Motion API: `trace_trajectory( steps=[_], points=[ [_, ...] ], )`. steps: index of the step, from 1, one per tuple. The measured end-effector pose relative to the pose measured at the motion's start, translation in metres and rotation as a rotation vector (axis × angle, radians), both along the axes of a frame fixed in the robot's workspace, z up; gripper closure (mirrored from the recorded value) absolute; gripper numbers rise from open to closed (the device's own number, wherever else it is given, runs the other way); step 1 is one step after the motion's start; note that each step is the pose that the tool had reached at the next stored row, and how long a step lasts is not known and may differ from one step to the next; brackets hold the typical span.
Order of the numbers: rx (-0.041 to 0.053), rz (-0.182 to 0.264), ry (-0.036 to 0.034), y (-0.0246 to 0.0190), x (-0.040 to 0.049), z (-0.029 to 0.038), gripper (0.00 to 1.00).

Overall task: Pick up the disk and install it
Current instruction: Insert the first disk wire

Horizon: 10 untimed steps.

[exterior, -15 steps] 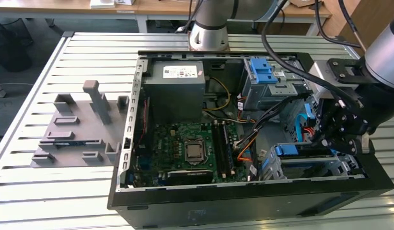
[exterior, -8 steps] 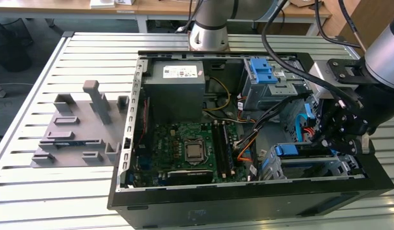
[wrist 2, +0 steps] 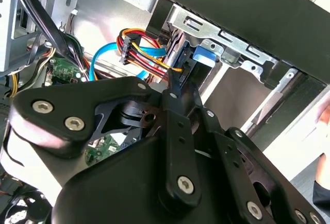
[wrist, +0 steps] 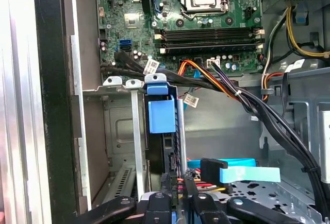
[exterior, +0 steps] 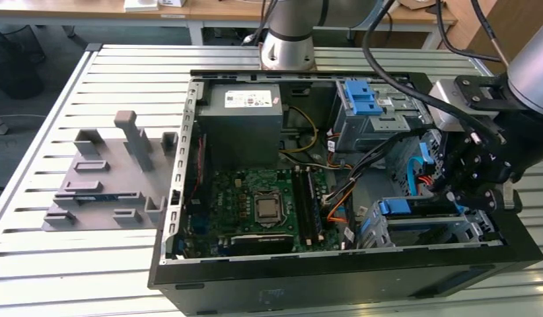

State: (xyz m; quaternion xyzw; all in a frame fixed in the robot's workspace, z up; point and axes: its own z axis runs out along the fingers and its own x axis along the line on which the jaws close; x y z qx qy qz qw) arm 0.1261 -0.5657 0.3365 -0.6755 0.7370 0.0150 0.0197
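Disk (wrist: 161, 116), centre frame, blue-framed, seated upright in bay: rigid, dense, shock-sensitive (grip carrier edges); jaws part open.

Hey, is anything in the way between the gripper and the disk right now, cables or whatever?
Nothing visible lies between them. In the first wrist view the gripper is right at the disk, which stands upright in the grey drive cage. A light-blue cable lies close beside it, not across it.

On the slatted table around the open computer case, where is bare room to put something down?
Bare slats lie on the side of the grey fixture away from the case, and ahead of the fixture toward the table edge. It is crowded inside the case, with cables beside the hand and the disk.
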Motion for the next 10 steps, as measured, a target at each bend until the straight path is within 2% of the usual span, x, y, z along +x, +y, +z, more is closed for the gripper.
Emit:
trace_trajectory(
  steps=[4,5,7,10],
  points=[
    [0.0002,0.000,0.0008,0.0000,0.0000,0.0032,0.76],
    [0.0003,0.000,0.0009,0.0000,0.0000,0.0032,0.78],
    [0.0001,0.000,0.0009,0.0000,0.0000,0.0033,0.89],
    [0.0001,0.000,0.0009,0.0000,0.0000,0.0034,0.89]
  ],
)
